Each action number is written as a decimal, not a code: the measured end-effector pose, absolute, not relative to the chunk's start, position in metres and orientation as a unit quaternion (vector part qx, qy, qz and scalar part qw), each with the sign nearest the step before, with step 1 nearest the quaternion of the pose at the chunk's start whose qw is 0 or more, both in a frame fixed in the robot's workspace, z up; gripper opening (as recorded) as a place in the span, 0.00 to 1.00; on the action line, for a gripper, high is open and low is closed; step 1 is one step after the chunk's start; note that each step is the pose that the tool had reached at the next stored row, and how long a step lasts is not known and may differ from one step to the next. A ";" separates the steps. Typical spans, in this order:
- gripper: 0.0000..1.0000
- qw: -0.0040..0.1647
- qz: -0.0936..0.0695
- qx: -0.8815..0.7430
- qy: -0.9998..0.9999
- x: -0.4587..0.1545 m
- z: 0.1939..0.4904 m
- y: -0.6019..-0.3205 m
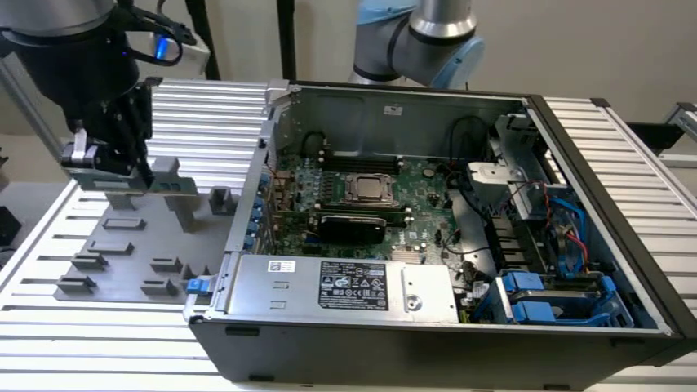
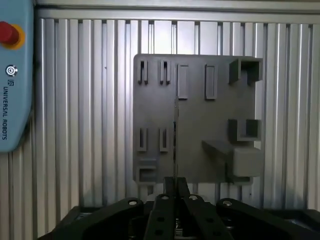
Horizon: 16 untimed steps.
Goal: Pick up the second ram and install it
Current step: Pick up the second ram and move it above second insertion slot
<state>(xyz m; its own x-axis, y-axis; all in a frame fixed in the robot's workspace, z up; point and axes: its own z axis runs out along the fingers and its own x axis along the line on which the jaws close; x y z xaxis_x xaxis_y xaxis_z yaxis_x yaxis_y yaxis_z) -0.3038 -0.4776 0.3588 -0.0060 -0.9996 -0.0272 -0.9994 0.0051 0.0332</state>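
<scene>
Green ram stick (image 1: 142,186), pinched by the gripper (image 1: 114,173), hangs over the grey tray (image 1: 126,245) below it, lower edge free, probably for slotting.

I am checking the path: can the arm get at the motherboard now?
Probably yes: the case lies open, nothing covers the motherboard. The claw, holding the ram, must only pass over the case wall.

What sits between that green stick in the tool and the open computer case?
In the exterior view, an upright grey holder block on the grey tray stands between the second ram, held by the tool, and the computer case.
</scene>
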 end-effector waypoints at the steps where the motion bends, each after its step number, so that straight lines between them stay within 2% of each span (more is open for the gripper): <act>1: 0.00 0.002 -0.021 0.705 -0.709 -0.299 0.362 -0.478; 11: 0.00 -0.001 -0.024 0.705 -0.709 -0.254 0.388 -0.477; 16: 0.00 -0.015 -0.039 0.705 -0.708 -0.231 0.389 -0.477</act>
<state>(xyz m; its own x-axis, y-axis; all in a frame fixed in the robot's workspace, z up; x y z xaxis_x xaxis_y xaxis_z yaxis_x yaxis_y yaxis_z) -0.2310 -0.4771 0.3889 -0.0061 -0.9970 -0.0766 -0.9994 0.0035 0.0335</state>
